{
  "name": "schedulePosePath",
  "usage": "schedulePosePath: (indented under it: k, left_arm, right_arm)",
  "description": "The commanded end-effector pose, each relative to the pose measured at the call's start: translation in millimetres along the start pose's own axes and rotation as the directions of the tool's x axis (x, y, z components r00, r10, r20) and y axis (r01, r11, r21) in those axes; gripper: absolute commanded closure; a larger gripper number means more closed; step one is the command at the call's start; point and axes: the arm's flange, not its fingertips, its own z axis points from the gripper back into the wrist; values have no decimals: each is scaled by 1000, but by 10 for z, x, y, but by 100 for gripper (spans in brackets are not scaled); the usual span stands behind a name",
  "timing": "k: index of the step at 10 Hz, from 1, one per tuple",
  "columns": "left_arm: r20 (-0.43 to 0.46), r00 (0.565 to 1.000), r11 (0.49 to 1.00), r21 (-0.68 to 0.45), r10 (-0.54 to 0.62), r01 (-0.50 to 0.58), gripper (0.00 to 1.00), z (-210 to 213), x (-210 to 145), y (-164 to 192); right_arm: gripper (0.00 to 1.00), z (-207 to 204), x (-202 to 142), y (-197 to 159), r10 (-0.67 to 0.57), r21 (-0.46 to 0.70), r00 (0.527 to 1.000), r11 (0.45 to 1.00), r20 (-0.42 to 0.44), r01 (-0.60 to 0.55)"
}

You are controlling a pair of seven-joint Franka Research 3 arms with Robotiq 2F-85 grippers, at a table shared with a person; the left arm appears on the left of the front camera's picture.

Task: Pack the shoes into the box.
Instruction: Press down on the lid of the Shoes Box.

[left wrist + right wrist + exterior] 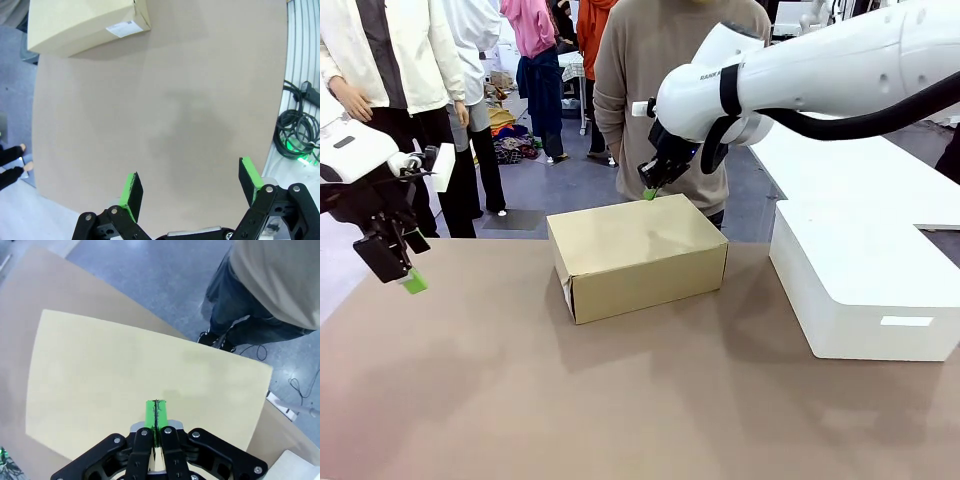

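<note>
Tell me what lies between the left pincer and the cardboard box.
Nothing: bare brown table runs from the open left pincer to the closed cardboard box, seen in the left wrist view.

The left gripper [408, 272] hung at the left side, pointing down and slightly inward, its green-padded fingers [131, 192] spread wide with nothing between them. The right arm [840, 70] reached in from the right across the middle (its wrist bent downward), and the right gripper [650, 190] pointed down with pads [151, 415] pressed together, empty.
</note>
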Motion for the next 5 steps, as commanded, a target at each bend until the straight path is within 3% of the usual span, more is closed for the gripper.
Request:
schedulePosePath:
  k: [1,5]
  left_arm:
    - [-12,1000,1000,-2,13,-13,0,24,-15,-1]
    - [-12,1000,1000,-2,13,-13,0,24,-15,-1]
  right_arm:
    - [100,-119,175,-6,-31,-12,998,999,-49,31]
    - [100,-457,152,-87,-47,-40,991,998,-125,42]
